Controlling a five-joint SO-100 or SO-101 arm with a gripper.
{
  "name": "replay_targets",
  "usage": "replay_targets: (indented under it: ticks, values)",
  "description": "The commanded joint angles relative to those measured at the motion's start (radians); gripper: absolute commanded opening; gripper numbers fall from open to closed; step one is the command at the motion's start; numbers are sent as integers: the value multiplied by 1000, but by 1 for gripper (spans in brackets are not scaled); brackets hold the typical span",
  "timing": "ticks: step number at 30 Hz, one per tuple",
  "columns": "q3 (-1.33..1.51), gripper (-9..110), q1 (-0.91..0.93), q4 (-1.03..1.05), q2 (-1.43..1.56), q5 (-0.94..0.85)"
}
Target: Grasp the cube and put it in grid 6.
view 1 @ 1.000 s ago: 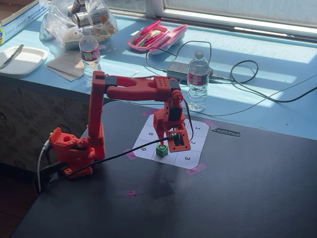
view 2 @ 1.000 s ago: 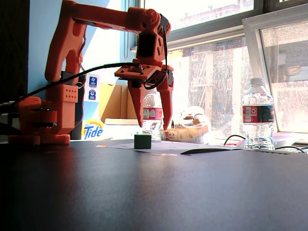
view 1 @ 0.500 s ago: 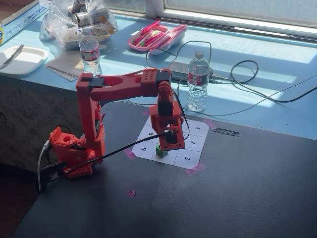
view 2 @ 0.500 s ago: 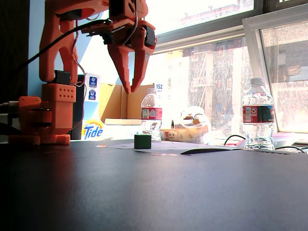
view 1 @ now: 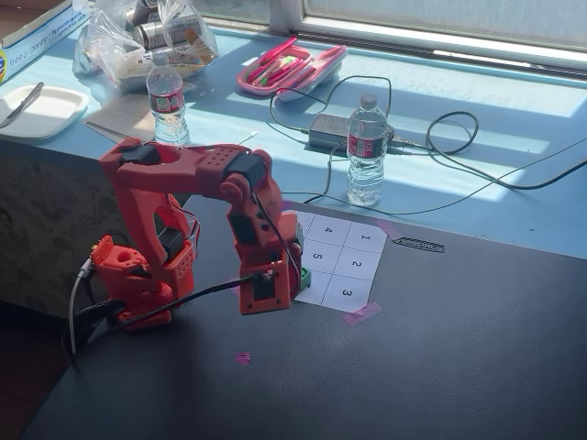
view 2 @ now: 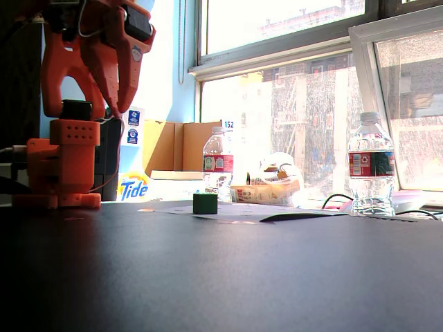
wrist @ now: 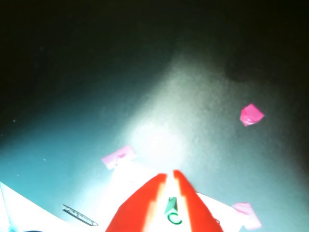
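The green cube (view 1: 304, 278) rests on the white numbered sheet (view 1: 353, 266), in the cell below the 5 and left of the 3. That cell's digit is hidden by the cube. In the low fixed view the cube (view 2: 205, 203) stands alone on the sheet, nothing around it, with the red arm (view 2: 62, 159) off to its left. In the wrist view my gripper (wrist: 170, 175) has its red fingers together at the tips. The cube (wrist: 171, 209) shows small, far below, through the slit between them. The gripper holds nothing.
Two water bottles (view 1: 366, 151) (view 1: 168, 101) stand behind the sheet on the blue ledge, with a power adapter and cables (view 1: 328, 131) and a pink case (view 1: 292, 69). Pink tape (view 1: 361, 313) marks the sheet's corner. A pink scrap (view 1: 242, 357) lies on the dark table.
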Motion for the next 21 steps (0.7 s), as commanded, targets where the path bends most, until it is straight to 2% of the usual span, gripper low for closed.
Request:
replay_targets:
  ticks: [1, 13, 21]
  values:
    - [110, 0, 15, -103, 91, -3]
    - [603, 0, -2, -391, 299, 92]
    - [804, 0, -23, -457, 480, 181]
